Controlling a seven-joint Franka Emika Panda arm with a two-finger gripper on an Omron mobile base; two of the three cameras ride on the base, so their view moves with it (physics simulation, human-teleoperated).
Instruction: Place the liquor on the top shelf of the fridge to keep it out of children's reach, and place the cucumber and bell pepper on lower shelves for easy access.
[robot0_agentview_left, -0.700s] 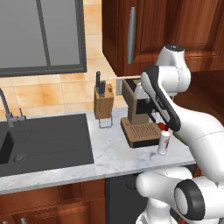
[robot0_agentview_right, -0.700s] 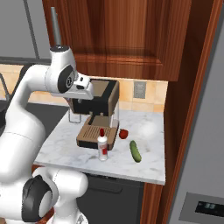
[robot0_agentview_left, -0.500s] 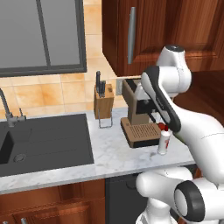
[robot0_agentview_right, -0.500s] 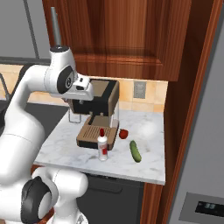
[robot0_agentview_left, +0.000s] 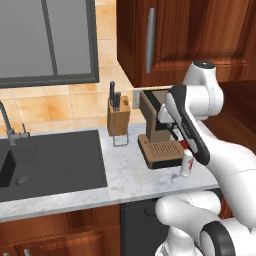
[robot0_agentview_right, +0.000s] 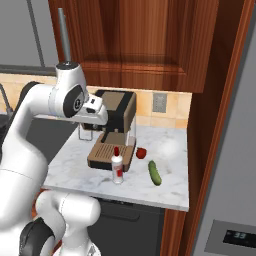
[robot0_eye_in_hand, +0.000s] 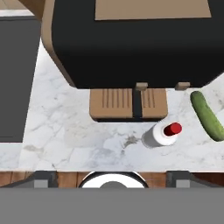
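White marble surface (robot0_agentview_right: 75, 167): it carries the coffee machine, and all places below are given from that machine.
Liquor (robot0_agentview_right: 117, 168): upright on the surface just in front of the coffee machine (robot0_agentview_right: 112, 134), at the front right corner of its drip tray; clear-white body, red cap. From above it stands just below the tray's near edge (robot0_eye_in_hand: 162, 134). In the left base view it shows beside the arm's forearm (robot0_agentview_left: 186, 163).
Bell pepper (robot0_agentview_right: 141, 152): red, on the surface just right of the machine's tray, a little behind the liquor.
Cucumber (robot0_agentview_right: 154, 172): dark green, lying flat on the surface to the right of the machine, beyond the bell pepper and apart from it; its near end points toward the front edge. From above it lies right of the tray (robot0_eye_in_hand: 207, 114).
Tool (robot0_eye_in_hand: 112, 180): high above the surface, looking straight down over the machine's front; its fingers stand wide apart with nothing between them.
Knife block (robot0_agentview_left: 118, 115): wooden, on the surface left of the machine, against the tiled wall.
Sink (robot0_agentview_left: 47, 162): dark basin further left of the machine, past the knife block.
Fridge (robot0_agentview_right: 232, 200): grey, at the far right of the machine, past the wooden side panel; its dark dispenser panel shows low down.
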